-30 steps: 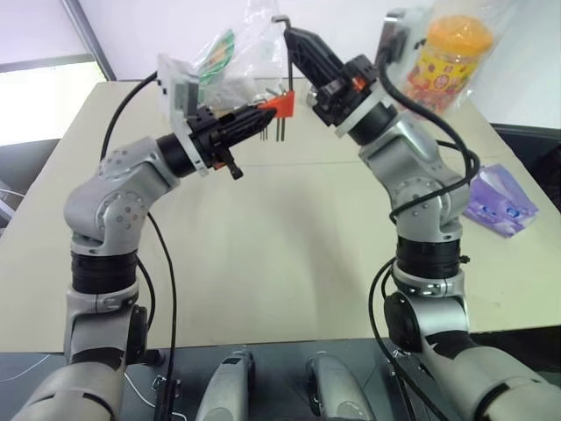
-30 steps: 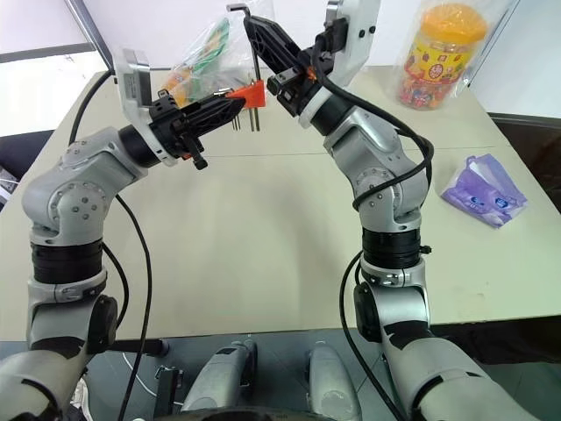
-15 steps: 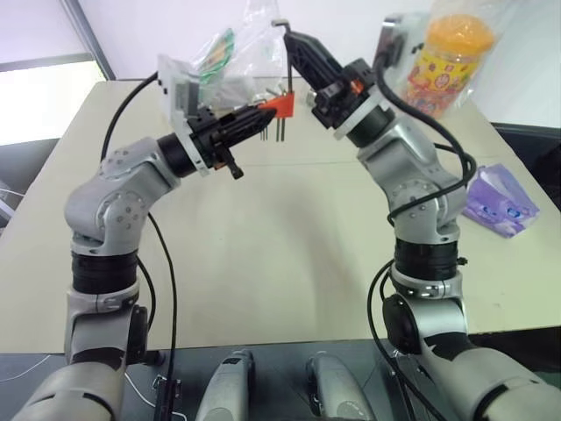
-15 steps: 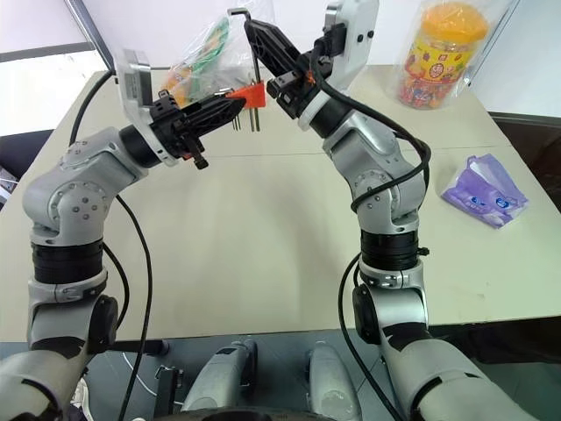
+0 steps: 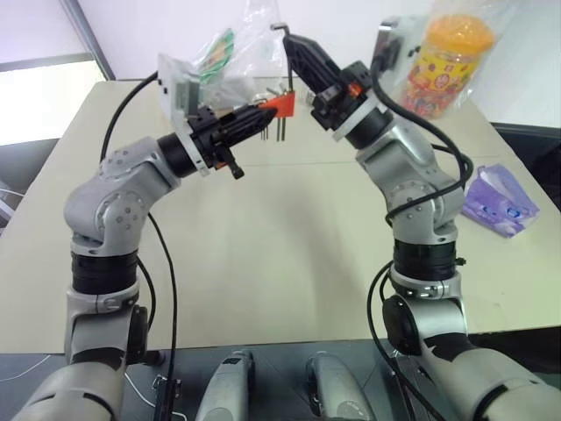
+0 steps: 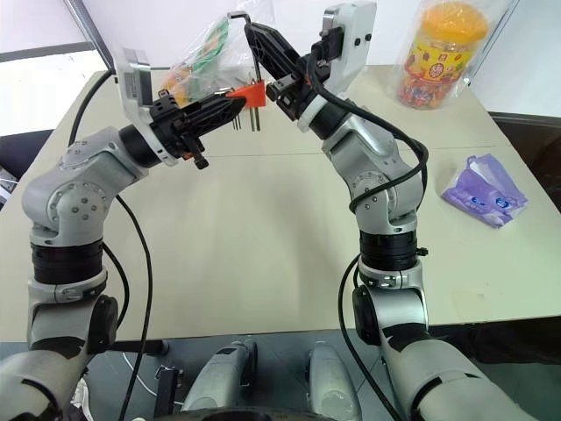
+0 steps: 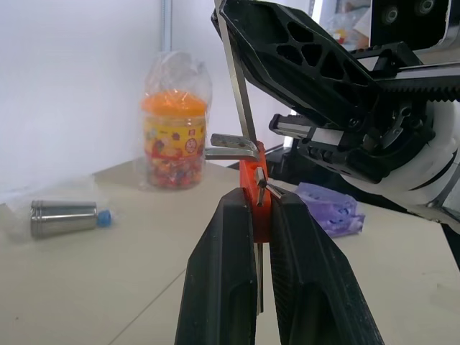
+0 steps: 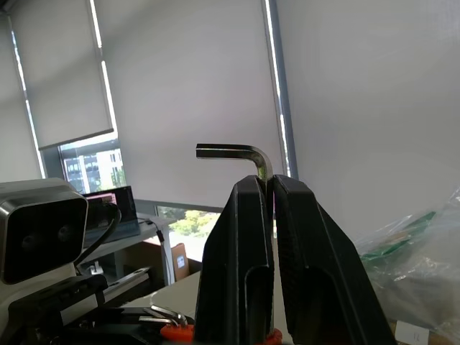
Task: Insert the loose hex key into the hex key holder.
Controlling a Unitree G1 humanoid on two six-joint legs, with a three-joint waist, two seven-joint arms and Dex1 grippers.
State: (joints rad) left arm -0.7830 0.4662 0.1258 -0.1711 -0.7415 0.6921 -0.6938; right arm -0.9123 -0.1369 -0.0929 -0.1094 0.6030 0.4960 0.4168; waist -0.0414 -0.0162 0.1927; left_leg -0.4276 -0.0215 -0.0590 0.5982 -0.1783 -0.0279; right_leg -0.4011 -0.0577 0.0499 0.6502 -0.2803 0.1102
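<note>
**Hex key is meeting its holder above the table**

The loose hex key (image 6: 254,61) is standing almost upright in the air, with its short bent end (image 8: 228,151) at the top. Its lower end is reaching down to the hex key holder (image 6: 249,93), the small orange-red block; in the left wrist view the long rod is coming right onto the top of the block, but I cannot tell if it is already going inside. A few short keys are hanging down from the holder.

The right gripper (image 6: 263,39) is pinching the key, its two black fingers closed tight on the rod. The left gripper (image 6: 230,105) is clamping the holder between its closed fingers (image 7: 226,266).

Both are hovering well above the beige table (image 6: 263,228). At the far edge, an orange-lidded jar (image 6: 441,54) and a clear plastic bag (image 6: 206,54) are resting, and a purple packet (image 6: 484,198) is lying toward the right side.
</note>
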